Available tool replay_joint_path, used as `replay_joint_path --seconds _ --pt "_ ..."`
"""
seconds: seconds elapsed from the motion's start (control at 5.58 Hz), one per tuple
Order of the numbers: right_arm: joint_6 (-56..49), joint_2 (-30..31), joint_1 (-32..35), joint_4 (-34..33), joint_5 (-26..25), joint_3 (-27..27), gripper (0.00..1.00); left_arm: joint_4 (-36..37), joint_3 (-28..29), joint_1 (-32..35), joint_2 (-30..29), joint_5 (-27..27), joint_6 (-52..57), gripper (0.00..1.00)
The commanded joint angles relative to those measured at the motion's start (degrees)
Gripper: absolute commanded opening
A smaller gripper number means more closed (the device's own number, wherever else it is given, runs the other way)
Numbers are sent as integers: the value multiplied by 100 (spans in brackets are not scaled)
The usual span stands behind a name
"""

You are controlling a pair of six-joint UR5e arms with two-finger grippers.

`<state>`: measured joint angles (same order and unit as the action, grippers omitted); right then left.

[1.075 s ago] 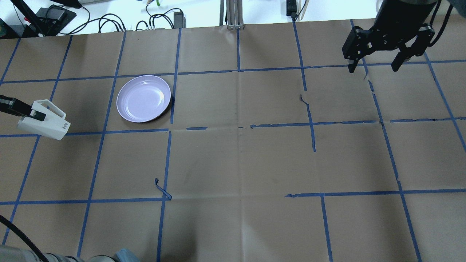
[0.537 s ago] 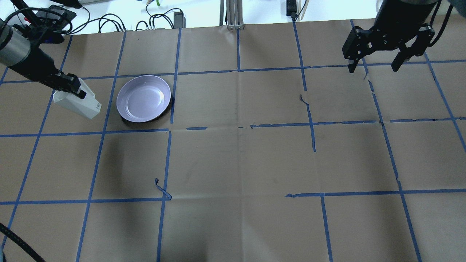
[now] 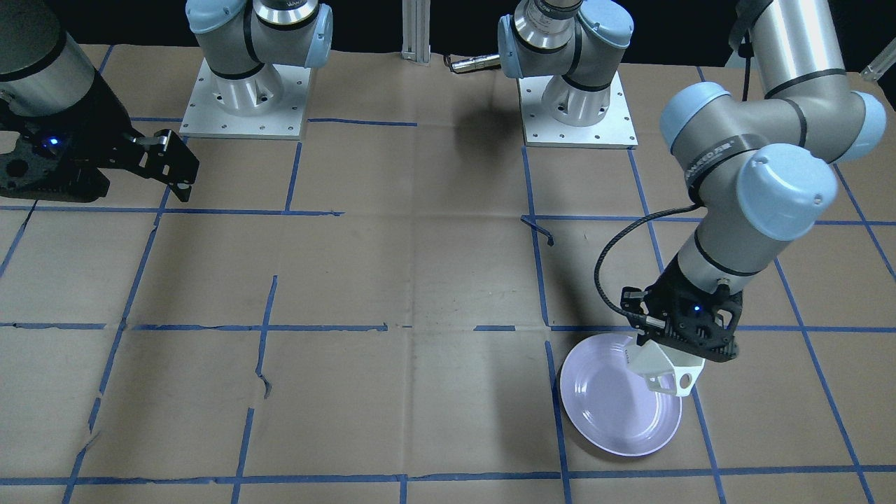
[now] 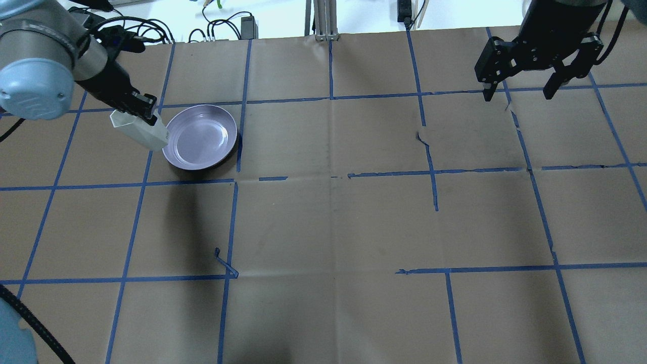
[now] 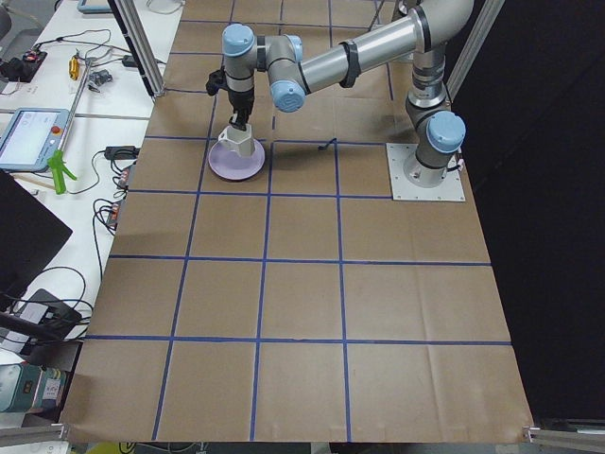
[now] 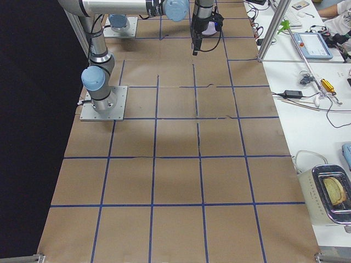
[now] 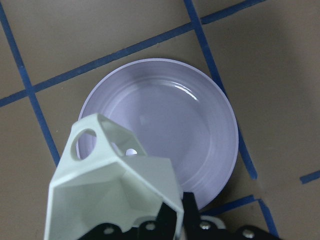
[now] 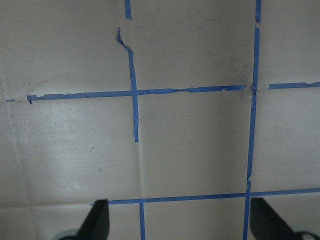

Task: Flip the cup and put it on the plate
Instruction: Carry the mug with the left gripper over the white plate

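The white faceted cup (image 4: 139, 130) is held in my left gripper (image 4: 144, 114), shut on its rim, in the air over the left edge of the lavender plate (image 4: 202, 137). The front-facing view shows the cup (image 3: 665, 367) under the left gripper (image 3: 682, 339), handle toward the camera, above the plate's (image 3: 616, 413) rim. The left wrist view shows the cup (image 7: 112, 190) close up, handle forward, over the plate (image 7: 170, 130). It also shows in the exterior left view (image 5: 236, 140). My right gripper (image 4: 520, 93) is open and empty, high over the far right; its fingers (image 8: 97, 220) show in the right wrist view.
The table is brown paper with a blue tape grid. A loose curl of tape (image 4: 225, 263) sticks up a little left of the middle. Cables and power bricks (image 4: 227, 25) lie beyond the far edge. The arm bases (image 3: 241, 91) stand on the robot's side.
My left gripper has carried the cup from the far left up and right to the plate's left edge, turning it along the way. The right arm has not moved.
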<state>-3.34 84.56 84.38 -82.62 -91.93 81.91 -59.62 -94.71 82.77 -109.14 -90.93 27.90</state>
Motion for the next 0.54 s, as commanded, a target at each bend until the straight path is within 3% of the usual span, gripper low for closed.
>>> replay_joint_path --seconds 0.0,0.36 --pt "0 0 0 0 0 0 100 1183 -475 248 -308 -425 -171 0" --pt "0 0 0 0 0 0 100 1198 -495 249 -441 -364 -223 0"
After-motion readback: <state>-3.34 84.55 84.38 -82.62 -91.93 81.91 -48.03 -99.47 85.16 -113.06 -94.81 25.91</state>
